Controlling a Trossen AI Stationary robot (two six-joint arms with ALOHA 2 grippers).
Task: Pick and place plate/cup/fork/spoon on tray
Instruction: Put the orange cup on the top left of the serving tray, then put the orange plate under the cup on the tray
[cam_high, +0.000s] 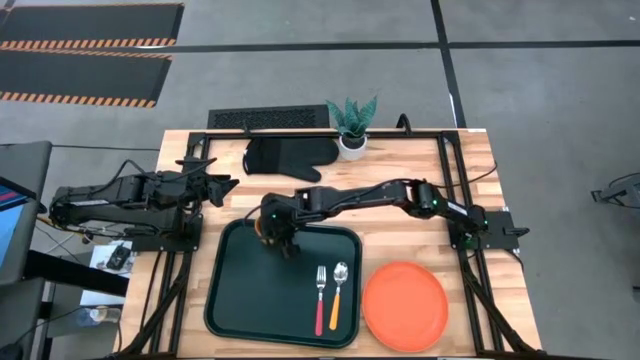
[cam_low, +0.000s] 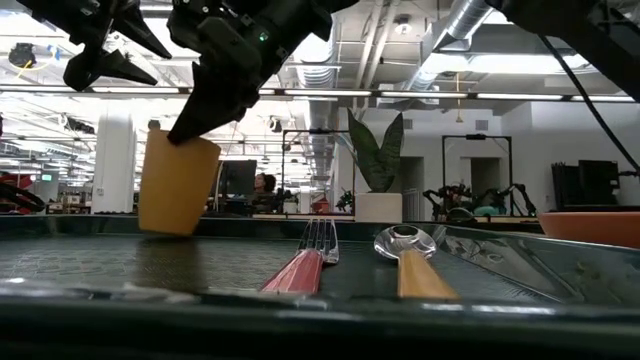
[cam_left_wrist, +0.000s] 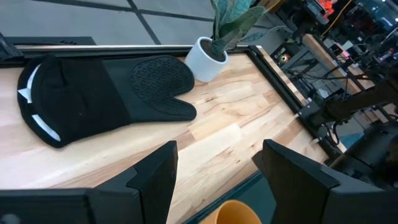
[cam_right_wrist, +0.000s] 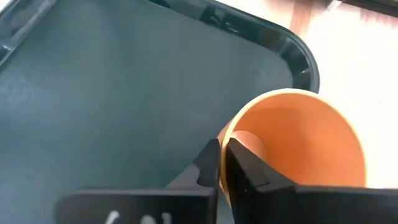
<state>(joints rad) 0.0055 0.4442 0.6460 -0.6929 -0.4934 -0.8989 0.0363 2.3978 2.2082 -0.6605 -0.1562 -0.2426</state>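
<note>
High view: fork (cam_high: 320, 296) and spoon (cam_high: 338, 293) lying on tray (cam_high: 232, 300); cup (cam_low: 176, 183) tilted at tray's far left corner, rim pinched by right gripper (cam_right_wrist: 222, 163); plate (cam_high: 404, 306) off-tray, beside its right edge, apparently last to place. Left gripper (cam_left_wrist: 214, 171) waiting, jaws apart.

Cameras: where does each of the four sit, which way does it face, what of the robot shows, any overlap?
High: overhead, slanting down; both arms, tray, plate.
Low: table-top level, looking across fork and spoon into the room; arms enter from above.
Left wrist: faces the oven mitt and plant pot; left gripper open.
Right wrist: looks down into the tray; right gripper pinches the cup rim.
Shared: all four show the cup.
</note>
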